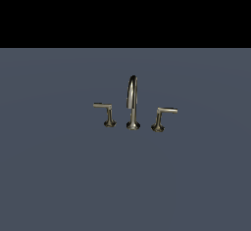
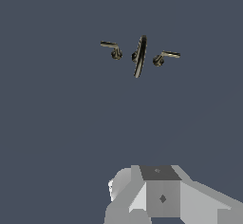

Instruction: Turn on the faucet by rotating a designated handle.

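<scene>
The brushed-bronze faucet stands on the flat grey-blue surface [image 1: 59, 176] in the middle of the exterior view. Its tall arched spout [image 1: 132, 103] is in the centre. The handle [image 1: 109, 114] with its lever arm jutting to the exterior view's left stands left of the spout. The mirror-image handle [image 1: 161, 117] stands right of it. In the wrist view the handle [image 2: 113, 49], the spout [image 2: 139, 57] and the other handle [image 2: 163, 57] are seen from above, far off. A grey part of my gripper [image 2: 156, 194] shows at that picture's edge, well apart from the faucet. Its fingers cannot be made out.
Only the grey-blue surface [image 2: 57, 123] lies around the faucet. The arm does not show in the exterior view. A black band fills the top of the exterior view.
</scene>
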You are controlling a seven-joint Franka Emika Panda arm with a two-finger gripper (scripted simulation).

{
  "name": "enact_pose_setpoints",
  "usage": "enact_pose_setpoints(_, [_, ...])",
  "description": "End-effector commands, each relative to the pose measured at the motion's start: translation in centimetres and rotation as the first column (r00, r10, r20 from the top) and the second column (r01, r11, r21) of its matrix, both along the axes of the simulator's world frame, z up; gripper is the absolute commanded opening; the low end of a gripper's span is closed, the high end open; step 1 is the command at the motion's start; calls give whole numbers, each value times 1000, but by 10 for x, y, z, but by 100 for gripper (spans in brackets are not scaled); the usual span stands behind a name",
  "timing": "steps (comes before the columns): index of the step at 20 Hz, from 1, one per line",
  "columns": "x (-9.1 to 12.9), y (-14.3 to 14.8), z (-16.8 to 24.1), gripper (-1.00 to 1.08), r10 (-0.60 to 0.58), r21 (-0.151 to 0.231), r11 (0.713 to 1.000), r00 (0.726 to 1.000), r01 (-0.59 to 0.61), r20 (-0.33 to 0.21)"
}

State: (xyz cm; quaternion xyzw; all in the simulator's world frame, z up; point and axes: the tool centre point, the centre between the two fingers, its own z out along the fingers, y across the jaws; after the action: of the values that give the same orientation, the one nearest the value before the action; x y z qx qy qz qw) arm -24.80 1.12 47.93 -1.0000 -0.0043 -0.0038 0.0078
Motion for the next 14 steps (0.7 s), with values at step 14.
enact_pose_setpoints(14, [8,17,-21,-100,-93,0,996,996,93,-1])
